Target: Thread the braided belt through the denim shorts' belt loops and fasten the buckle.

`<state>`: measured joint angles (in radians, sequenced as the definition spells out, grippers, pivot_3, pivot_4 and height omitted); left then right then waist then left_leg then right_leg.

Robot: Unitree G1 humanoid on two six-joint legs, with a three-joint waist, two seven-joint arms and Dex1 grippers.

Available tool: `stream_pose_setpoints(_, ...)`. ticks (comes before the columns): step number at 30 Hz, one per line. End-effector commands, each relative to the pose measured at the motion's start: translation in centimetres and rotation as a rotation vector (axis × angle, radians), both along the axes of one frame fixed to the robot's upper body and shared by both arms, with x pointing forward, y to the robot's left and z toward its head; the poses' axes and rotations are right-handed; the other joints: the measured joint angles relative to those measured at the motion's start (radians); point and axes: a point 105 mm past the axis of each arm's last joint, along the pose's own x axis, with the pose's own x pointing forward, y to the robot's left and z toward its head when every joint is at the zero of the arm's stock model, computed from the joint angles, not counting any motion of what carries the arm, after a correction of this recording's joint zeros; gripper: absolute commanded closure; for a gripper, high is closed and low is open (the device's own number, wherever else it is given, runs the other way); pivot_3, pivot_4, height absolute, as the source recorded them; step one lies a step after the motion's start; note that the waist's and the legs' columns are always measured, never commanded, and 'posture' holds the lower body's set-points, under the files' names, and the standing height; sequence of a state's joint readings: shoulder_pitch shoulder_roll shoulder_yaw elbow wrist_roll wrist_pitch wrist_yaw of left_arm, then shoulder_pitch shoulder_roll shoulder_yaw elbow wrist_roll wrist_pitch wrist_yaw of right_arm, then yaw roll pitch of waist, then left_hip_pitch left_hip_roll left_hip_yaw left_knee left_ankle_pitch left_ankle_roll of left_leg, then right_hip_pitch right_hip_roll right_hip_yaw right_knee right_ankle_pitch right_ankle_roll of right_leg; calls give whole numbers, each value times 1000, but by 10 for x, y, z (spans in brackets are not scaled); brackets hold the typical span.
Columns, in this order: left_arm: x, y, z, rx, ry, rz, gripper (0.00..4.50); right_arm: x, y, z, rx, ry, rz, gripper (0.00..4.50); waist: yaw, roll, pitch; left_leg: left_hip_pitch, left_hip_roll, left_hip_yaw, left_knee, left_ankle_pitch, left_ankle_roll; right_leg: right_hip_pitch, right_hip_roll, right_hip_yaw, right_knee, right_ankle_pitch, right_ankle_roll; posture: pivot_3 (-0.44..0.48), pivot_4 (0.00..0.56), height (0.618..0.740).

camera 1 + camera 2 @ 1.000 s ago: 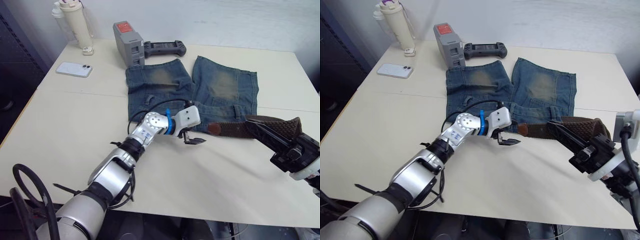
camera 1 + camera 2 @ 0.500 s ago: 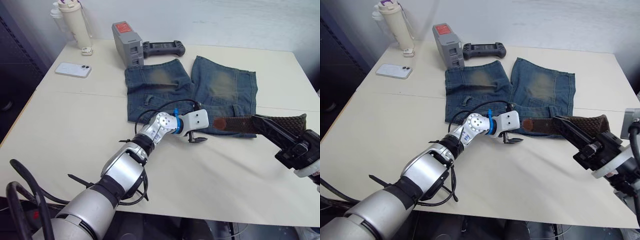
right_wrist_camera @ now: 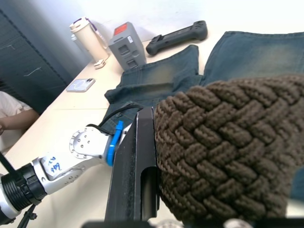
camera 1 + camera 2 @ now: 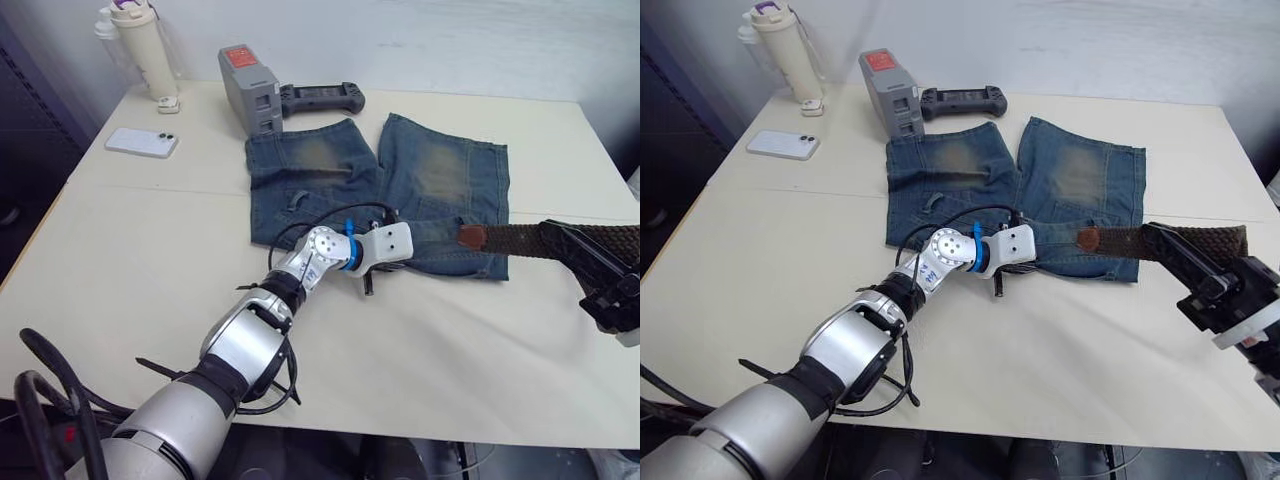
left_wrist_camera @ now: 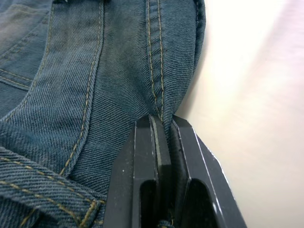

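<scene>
The denim shorts [image 4: 400, 170] lie flat mid-table, legs pointing away and waistband toward me. My left gripper [image 4: 368, 285] is shut on the near edge of the waistband; in the left wrist view its fingers [image 5: 147, 156] pinch a fold of stitched denim [image 5: 118, 71]. The braided belt [image 4: 520, 238] runs rightward from the waistband's right end, its tan leather tip [image 4: 470, 237] in the air above the denim. My right gripper [image 4: 572, 255] is shut on the belt, and the weave [image 3: 228, 142] bulges beside its finger [image 3: 137, 156]. The buckle is out of view. The belt loops are too small to tell apart.
At the table's far left stand a grey box with a red label [image 4: 247, 88], a black controller [image 4: 320, 97], a white phone [image 4: 141, 142] and a white bottle [image 4: 135, 40]. The table's right edge [image 4: 620, 150] is close to my right gripper.
My left gripper has shut on the waistband edge. My right gripper has drawn the belt to the right, so its tan tip moved right through the air above the waistband.
</scene>
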<state>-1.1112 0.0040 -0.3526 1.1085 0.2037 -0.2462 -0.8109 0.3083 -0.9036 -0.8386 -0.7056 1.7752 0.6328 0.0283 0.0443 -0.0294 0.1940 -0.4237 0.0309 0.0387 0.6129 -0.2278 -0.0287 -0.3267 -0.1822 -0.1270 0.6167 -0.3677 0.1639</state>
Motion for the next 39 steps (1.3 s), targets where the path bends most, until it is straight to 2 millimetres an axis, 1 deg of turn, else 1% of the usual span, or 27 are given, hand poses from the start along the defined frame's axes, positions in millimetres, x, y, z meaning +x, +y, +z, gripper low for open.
stream_pose_setpoints(1,-17,30,-30,102,140,-60,4467,-1,-4,9,-18,-39,-12,4500,-10,0,0,1,0,0,0,0,0,0,0,0,1,0,0,0,150,740)
stream_pose_setpoints(4,-28,51,-31,109,176,-53,4467,0,-5,7,-19,-34,-6,4500,-27,2,-1,2,1,0,0,0,0,1,0,0,2,0,0,0,150,740)
stream_pose_setpoints(6,-34,66,-32,130,162,-37,4467,0,-6,4,-18,-21,-6,4500,-32,3,-2,3,1,0,0,0,0,2,0,0,2,0,0,0,150,740)
stream_pose_setpoints(8,-41,86,-32,141,188,3,4467,-2,-5,-2,-10,3,1,4500,-38,4,-3,3,1,0,0,1,-1,2,0,0,3,0,0,0,150,740)
stream_pose_setpoints(10,-48,99,-27,136,207,33,4467,-4,-2,-8,-3,27,10,4500,-43,5,-3,4,2,0,0,1,-1,2,0,1,3,0,0,0,150,740)
stream_pose_setpoints(12,-50,107,-21,128,211,62,4467,-6,0,-11,5,39,14,4500,-45,7,-4,4,2,0,1,1,-1,2,1,1,4,0,0,0,150,740)
stream_pose_setpoints(14,-52,120,-18,157,214,78,4467,-9,6,-18,29,60,28,4500,-46,7,-4,5,2,0,1,1,-1,2,1,2,4,0,0,0,150,740)
stream_pose_setpoints(17,-55,129,-14,173,226,89,4467,-11,12,-25,47,86,41,4500,-47,7,-5,5,2,0,1,1,-1,2,1,3,5,0,0,0,150,740)
stream_pose_setpoints(20,-58,127,-10,150,231,61,4467,-11,18,-30,73,94,55,4500,-46,7,-5,5,2,1,1,1,-1,2,1,3,5,0,0,0,150,740)
stream_pose_setpoints(21,-61,123,-8,126,244,44,4467,-10,20,-31,79,97,57,4500,-45,7,-5,5,2,1,1,1,-1,2,1,3,5,0,0,0,150,740)
stream_pose_setpoints(23,-69,114,0,63,313,2,3635,-8,24,-32,91,99,72,4500,-45,7,-5,5,2,1,1,1,-1,2,1,3,5,0,0,0,150,740)
stream_pose_setpoints(25,-71,110,6,39,323,-11,2869,-7,26,-32,100,100,78,4500,-41,7,-5,5,2,1,1,1,-1,2,1,3,5,0,0,0,150,740)
stream_pose_setpoints(26,-69,110,8,40,312,-13,2360,-6,26,-33,104,104,77,4500,-38,7,-5,5,2,1,1,1,-1,2,1,3,5,0,0,0,150,740)
stream_pose_setpoints(27,-69,111,12,37,300,-24,1974,-6,26,-35,105,111,78,4500,-34,7,-5,4,2,0,1,1,-1,2,1,3,5,0,0,0,150,740)
stream_pose_setpoints(28,-69,111,14,34,293,-32,1422,-6,26,-36,106,117,78,4500,-32,7,-4,4,2,0,1,1,-1,2,0,3,4,0,0,0,150,740)
stream_pose_setpoints(29,-68,113,19,30,292,-41,1051,-4,24,-38,122,124,67,4500,-28,7,-4,4,1,1,1,1,-1,2,0,3,4,0,0,0,150,740)
stream_pose_setpoints(31,-63,117,37,-2,263,-57,90,1,18,-45,138,154,40,4500,-24,7,-4,4,1,1,1,1,-1,2,0,3,4,0,0,0,150,740)
stream_pose_setpoints(32,-63,119,47,-22,248,-77,36,4,15,-48,156,166,31,4500,-22,7,-4,4,1,1,1,1,-1,2,0,3,4,0,0,0,150,740)
stream_pose_setpoints(36,-60,121,66,-78,207,-104,36,14,10,-54,211,192,31,4500,-21,7,-4,3,1,1,2,1,-1,2,0,3,4,0,0,0,150,740)
stream_pose_setpoints(39,-59,121,72,-103,195,-104,36,23,1,-62,232,218,16,4500,-21,7,-4,3,1,1,2,1,-1,2,0,2,4,0,0,0,150,740)
